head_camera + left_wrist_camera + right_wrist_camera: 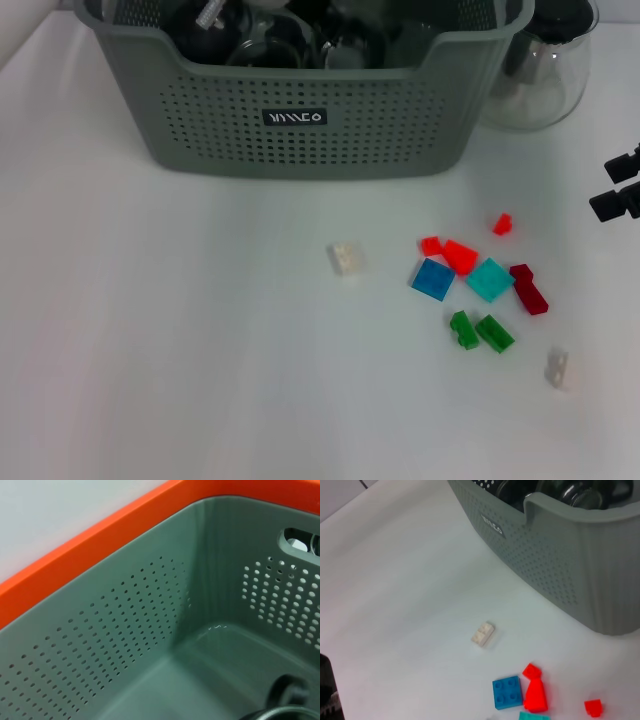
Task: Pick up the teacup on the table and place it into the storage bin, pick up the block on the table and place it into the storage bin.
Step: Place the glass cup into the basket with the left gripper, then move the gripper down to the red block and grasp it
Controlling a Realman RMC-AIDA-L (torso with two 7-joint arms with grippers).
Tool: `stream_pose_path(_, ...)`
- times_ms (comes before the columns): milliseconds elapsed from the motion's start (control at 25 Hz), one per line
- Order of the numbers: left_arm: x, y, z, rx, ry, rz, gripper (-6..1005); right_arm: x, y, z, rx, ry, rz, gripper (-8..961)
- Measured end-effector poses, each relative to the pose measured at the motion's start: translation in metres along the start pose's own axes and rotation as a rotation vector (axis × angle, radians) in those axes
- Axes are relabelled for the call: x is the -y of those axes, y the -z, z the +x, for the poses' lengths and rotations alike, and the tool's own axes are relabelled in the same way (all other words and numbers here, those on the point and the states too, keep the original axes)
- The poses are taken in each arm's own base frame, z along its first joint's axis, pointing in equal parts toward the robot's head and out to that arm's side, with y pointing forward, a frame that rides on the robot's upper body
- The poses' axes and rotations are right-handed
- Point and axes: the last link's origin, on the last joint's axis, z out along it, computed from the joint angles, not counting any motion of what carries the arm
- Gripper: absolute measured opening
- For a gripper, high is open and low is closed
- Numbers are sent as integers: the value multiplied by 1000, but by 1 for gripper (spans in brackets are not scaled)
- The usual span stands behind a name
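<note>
A plain white worktop (150,350) fills the scene. At its far edge stands the storage bin (300,130), grey-green with perforated sides and a small black label. Dark and glass items lie inside it; which of them is the teacup cannot be told. A clear glass pot (545,70) stands just beside the bin, on the right.

The blocks lie loose on the worktop in front of the bin. A white block (346,259) lies alone near the middle. To its right is a cluster: a blue block (432,279), three red blocks (460,256), a teal block (489,280), a dark red block (528,289) and two green blocks (479,331).

The right gripper (620,185) shows at the right edge, above the worktop; its jaws are open. The left wrist camera looks down into the bin, but the left gripper itself shows only in part.
</note>
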Motion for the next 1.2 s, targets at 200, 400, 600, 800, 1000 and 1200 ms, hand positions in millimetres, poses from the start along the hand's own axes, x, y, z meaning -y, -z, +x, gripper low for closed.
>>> stream_pose_path(200,0,0,0,1,-1,-1,114,0,0,0,-3,2,1,842)
stream_pose_path(400,1,0,-1,2,1,0,265,0,-1,0,-3,2,2,841)
stream_pose_path(600,10,17,6,-28,25,2,423,0,-1,1,-3,-1,3,842)
stream_pose_path(800,29,53,12,-92,88,36,598,1,-1,2,-3,4,3,841)
stream_pose_path(1000,57,105,10,-212,193,73,701,1,0,2,-3,12,6,840)
stream_pose_path(1200,61,170,-18,-436,249,-97,803,1,0,2,-10,18,11,839)
